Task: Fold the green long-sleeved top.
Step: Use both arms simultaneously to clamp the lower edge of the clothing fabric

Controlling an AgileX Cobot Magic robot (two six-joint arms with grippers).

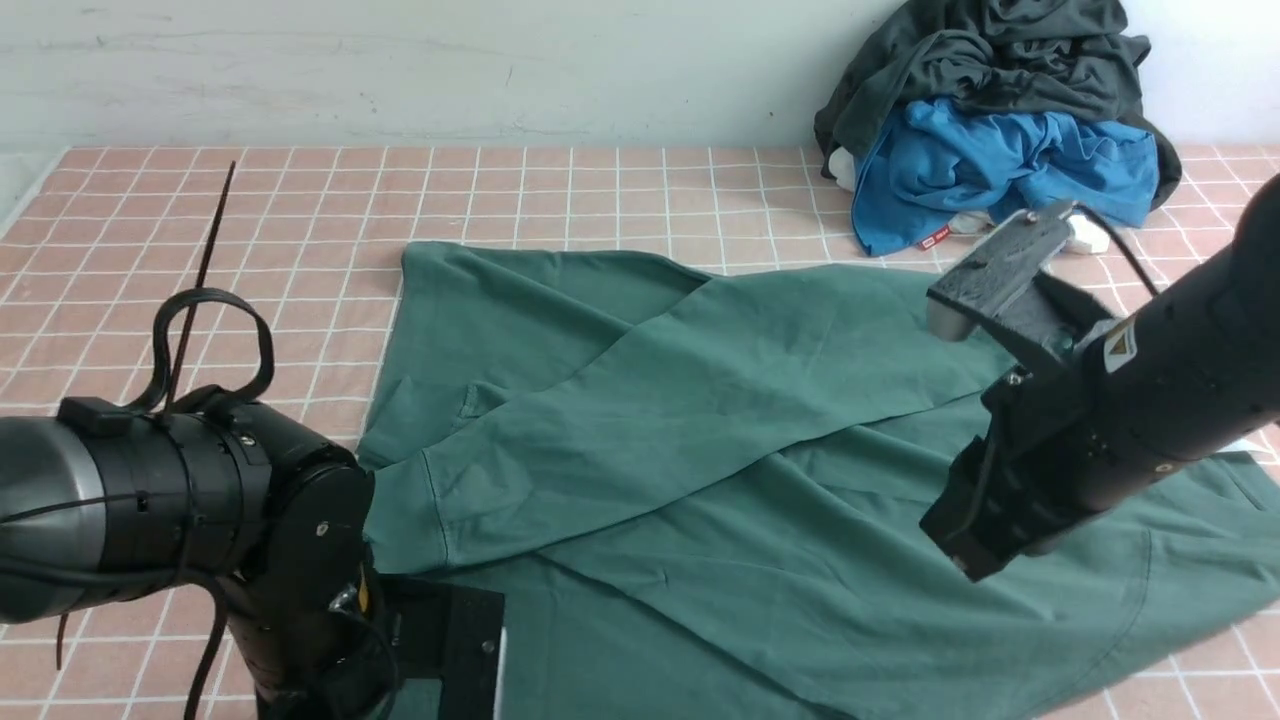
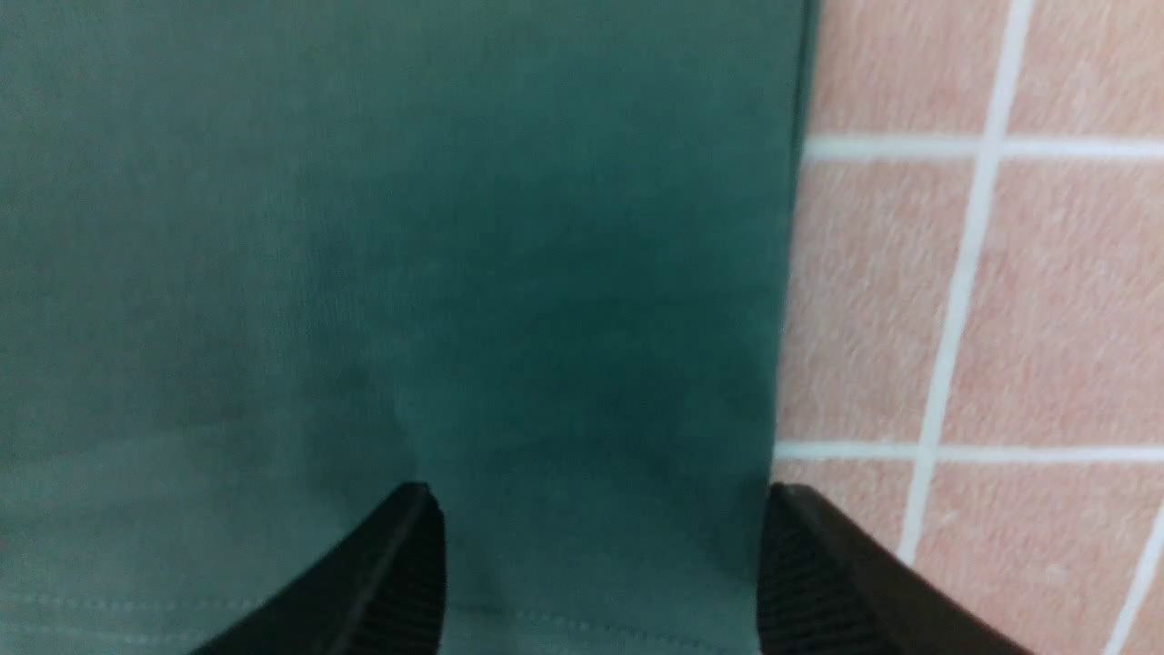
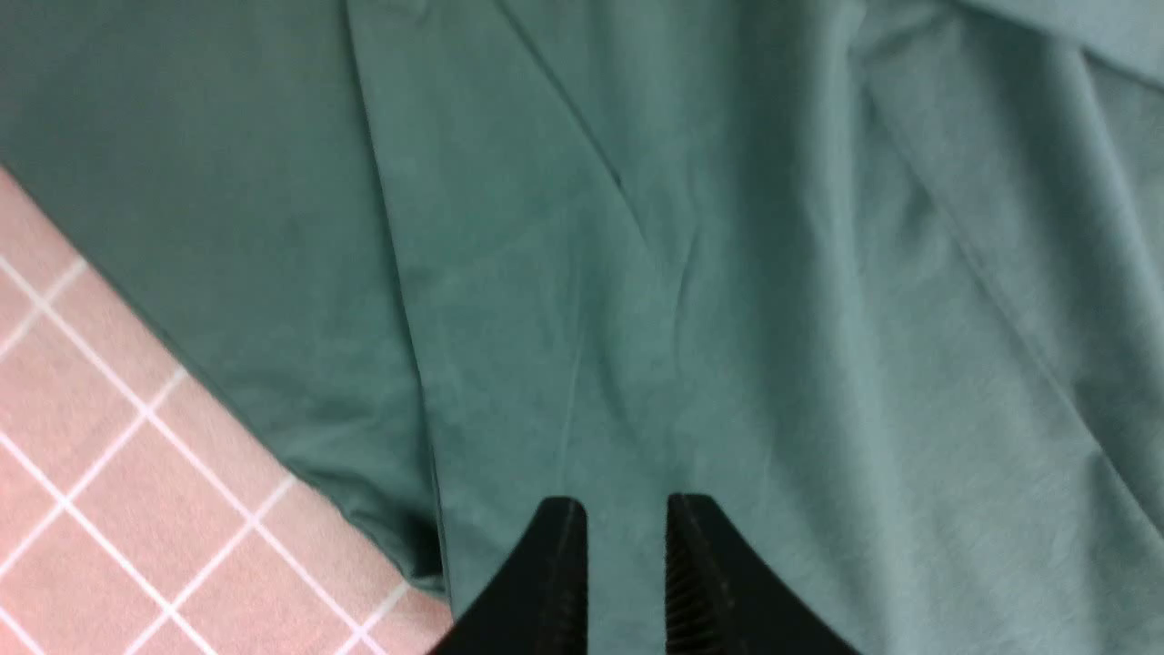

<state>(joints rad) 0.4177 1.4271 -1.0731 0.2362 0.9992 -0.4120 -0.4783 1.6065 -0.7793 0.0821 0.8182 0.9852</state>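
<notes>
**A:** Start at the left gripper (image 2: 600, 491). How does it stand?

**B:** Spread wide, with nothing between its fingers (image 2: 400, 573). It hangs close over the green top (image 2: 364, 227). One finger is right at the cloth's straight edge, and the bare pink-tiled bench (image 2: 1046, 300) lies beyond that finger. I cannot tell whether the tips touch the cloth.

**A:** And the right gripper (image 3: 626, 500)?

**B:** Its fingers (image 3: 555, 582) are nearly together, with only a slim gap between them. They are well above a creased stretch of the top. I cannot tell whether any cloth is caught in that gap. Off to one side of this gripper the cloth ends and tiled bench shows.

**A:** What lies around them, in the front view?

**B:** The top is spread flat across the bench between the two arms, and it fills most of the near side. One sleeve (image 1: 650, 400) is laid slantwise over the body. It runs from near the left arm (image 1: 150, 500) toward the right arm (image 1: 1150, 400).

**A:** Anything further out?

**B:** Well beyond the right gripper, against the pale wall (image 1: 400, 60), there is a heap. A blue garment (image 1: 1000, 160) lies in it with a dark grey garment (image 1: 1000, 60) piled on top, both clear of the green top.
</notes>
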